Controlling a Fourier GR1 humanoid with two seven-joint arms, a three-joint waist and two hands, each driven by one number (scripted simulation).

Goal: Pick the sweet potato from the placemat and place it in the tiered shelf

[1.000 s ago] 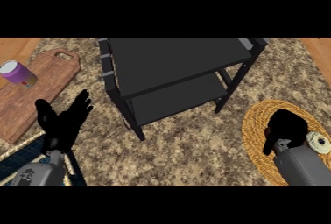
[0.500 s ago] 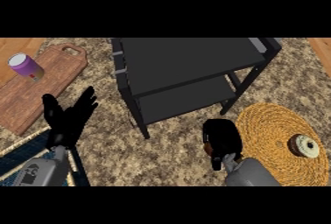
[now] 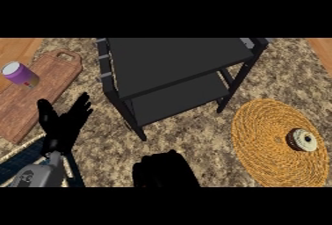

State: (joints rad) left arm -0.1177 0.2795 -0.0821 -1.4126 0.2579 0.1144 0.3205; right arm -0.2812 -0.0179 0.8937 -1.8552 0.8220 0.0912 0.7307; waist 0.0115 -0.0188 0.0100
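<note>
The black tiered shelf (image 3: 175, 61) stands at the top centre of the head view, with its lower tier (image 3: 180, 102) showing beneath the top. The round woven placemat (image 3: 269, 145) lies to its right. My right hand (image 3: 163, 170) is at the lower edge, left of the placemat and in front of the shelf, with its fingers curled into a dark ball. The sweet potato does not show on the mat and seems hidden inside that hand. My left hand (image 3: 63, 122) rests open at the left, fingers up.
A small round cream object with a dark centre (image 3: 303, 139) sits on the placemat's right part. A wooden cutting board (image 3: 39, 94) at the left carries a purple can (image 3: 20, 74). A dark mat with a rope edge (image 3: 19, 154) fills the lower left corner.
My right hand left the placemat and travelled left and toward the lower edge, fingers staying curled. The view shifted, so the shelf and mat now sit slightly further left. The left hand kept its pose.
</note>
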